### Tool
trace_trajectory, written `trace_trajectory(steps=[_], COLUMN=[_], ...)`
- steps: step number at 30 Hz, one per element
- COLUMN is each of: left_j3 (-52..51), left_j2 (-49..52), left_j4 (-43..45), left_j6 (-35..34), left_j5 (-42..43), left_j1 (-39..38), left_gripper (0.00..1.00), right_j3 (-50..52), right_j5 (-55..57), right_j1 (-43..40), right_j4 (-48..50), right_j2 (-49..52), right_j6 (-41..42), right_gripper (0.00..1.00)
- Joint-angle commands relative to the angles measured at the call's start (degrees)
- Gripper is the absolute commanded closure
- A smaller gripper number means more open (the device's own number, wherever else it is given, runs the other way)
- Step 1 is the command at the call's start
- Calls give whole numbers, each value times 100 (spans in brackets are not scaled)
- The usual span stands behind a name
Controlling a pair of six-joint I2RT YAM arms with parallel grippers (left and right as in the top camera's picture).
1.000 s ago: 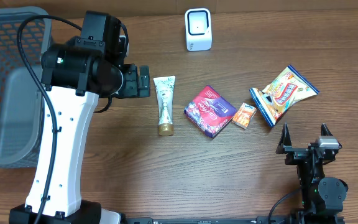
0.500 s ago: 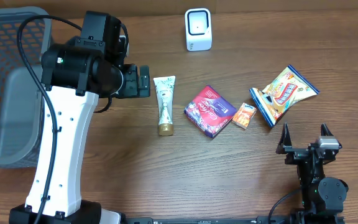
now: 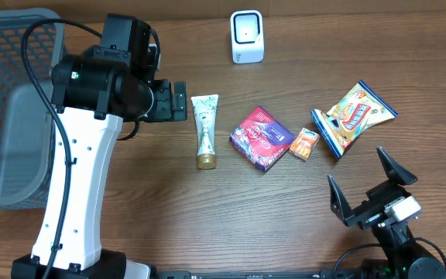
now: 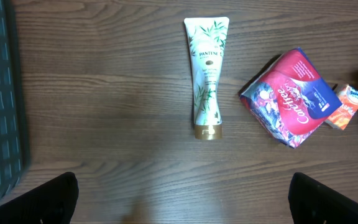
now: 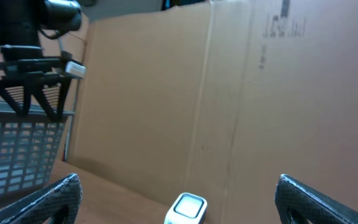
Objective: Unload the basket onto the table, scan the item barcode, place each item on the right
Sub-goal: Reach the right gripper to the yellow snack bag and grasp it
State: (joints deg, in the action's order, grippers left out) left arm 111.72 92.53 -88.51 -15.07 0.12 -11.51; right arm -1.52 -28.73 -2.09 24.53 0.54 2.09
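Over the tube (image 3: 205,130), centre the empty, wide-apart left pincer (image 3: 178,101) across its body before closing; right pincer (image 3: 354,163) also apart.

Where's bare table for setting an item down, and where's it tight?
Free: the front strip between the left arm and right gripper, below the tube; also between scanner and snack bag. Crowded: pink pack, orange box and snack bag.

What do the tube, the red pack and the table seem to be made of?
The tube looks like soft plastic, mostly matte, with a shiny gold cap. The red pack seems thin glossy film: it creases and shines. The table is wood or wood-look laminate, by its dark grain.
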Motion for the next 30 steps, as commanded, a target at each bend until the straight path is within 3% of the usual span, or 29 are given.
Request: trace_trajectory(steps=[1,5,11,14,18,21,25,28,30], left_j3=[-9,-9,-9,-9,-9,-9,-9,-9,-9], left_j2=[7,7,7,7,7,7,7,7,7], left_j4=[11,9,9,11,9,9,11,11,11], left_j6=[-79,-79,-81,-81,-81,-81,-81,-81,-81], left_j5=[-72,-72,-72,-72,-72,-72,-72,-72,-72], left_j1=[28,28,28,28,28,28,28,28,28], left_gripper=[0,0,0,0,0,0,0,0,0], right_j3=[-546,-1611,-3687,-4446,-4535,-4538,-4649,-5016,-5698], right_j5=[597,1217,1056,92,-1978,-2457,-2153,-704,592], right_j1=[37,37,37,44,48,48,48,48,48], right_j4=[-470,-1810,-4037,-4857,-4977,-4833,-4710,-5309,-6443], right_j2=[11,525,2374,3259,4221,4852,5475,5753,6148], right_j6=[111,81,72,101,116,133,734,1467,1770], right_gripper=[0,0,0,0,0,0,0,0,0])
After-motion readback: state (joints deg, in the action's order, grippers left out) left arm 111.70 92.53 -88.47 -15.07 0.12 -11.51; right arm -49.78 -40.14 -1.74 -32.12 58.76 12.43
